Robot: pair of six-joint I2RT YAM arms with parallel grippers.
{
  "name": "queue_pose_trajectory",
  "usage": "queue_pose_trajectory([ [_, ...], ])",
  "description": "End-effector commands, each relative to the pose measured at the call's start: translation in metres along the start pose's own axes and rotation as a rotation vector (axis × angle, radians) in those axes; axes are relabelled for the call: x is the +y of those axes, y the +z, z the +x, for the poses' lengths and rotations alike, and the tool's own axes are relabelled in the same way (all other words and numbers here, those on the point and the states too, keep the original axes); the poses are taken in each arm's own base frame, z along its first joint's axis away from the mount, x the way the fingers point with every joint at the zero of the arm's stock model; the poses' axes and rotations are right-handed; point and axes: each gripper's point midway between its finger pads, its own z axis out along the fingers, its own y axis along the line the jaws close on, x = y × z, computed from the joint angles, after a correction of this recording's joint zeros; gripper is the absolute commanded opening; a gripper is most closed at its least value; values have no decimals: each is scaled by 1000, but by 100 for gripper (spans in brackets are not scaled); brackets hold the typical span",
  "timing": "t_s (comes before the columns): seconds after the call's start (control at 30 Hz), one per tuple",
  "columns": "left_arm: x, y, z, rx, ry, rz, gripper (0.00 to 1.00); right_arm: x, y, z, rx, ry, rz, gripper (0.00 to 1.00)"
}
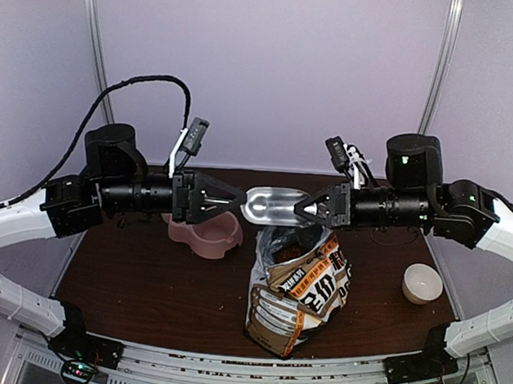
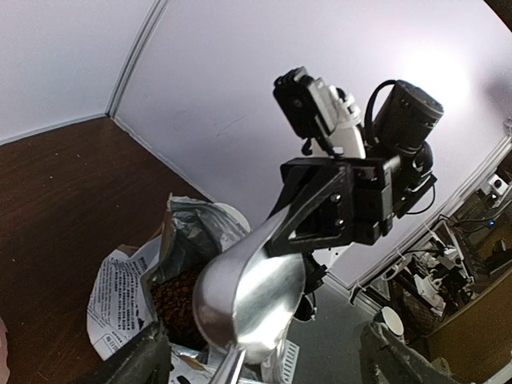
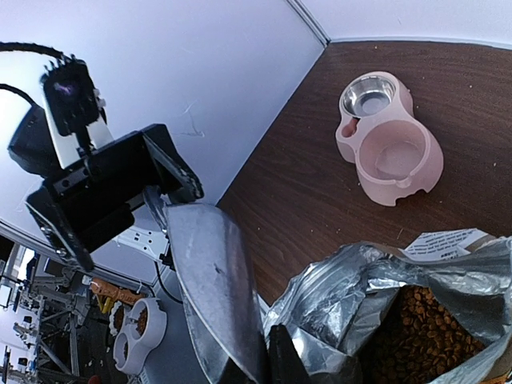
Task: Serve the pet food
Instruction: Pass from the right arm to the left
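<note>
The shiny metal scoop (image 1: pixel 273 206) hangs in the air between both grippers, above the open bag (image 1: pixel 298 290). My right gripper (image 1: pixel 301 210) is shut on the scoop's bowl end; in the right wrist view its dark finger (image 3: pixel 284 360) presses against the scoop (image 3: pixel 212 280). My left gripper (image 1: pixel 239 200) is open, its fingers (image 2: pixel 148 352) spread wide on either side of the scoop's handle (image 2: pixel 228 368). The pet food (image 1: pixel 292 251) lies inside the bag as reddish-brown kibble, and it also shows in both wrist views (image 2: pixel 172 300) (image 3: pixel 424 328). No kibble shows in the scoop.
The pink double-basin feeder (image 1: pixel 206 232) stands on the brown table left of the bag, with a steel bowl (image 3: pixel 368 94) in one basin. A small white cup (image 1: pixel 422 283) stands at the right. White walls close off the back and sides.
</note>
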Motion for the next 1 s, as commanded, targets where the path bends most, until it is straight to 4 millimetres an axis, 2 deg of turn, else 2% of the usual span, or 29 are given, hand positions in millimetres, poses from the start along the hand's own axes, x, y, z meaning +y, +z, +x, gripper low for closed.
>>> queue_pose_trajectory([
  [0.0,-29,-8,-23,-35,-23,86,83,-1,0,1,9,53,61,0],
  [0.27,-33,-8,-21,20,-106,78,77,9,-4,-6,-11,70,70,0],
  [0.5,-29,-9,-14,36,-128,72,80,13,-15,-13,-42,67,63,0],
  [0.63,-29,-7,-9,52,-141,81,82,22,-15,-16,-44,68,23,0],
  [0.8,-34,-6,-8,56,-148,118,84,22,-11,-15,-37,66,21,0],
  [0.97,-35,-1,-2,86,-155,144,78,23,-7,-15,-39,71,16,0],
])
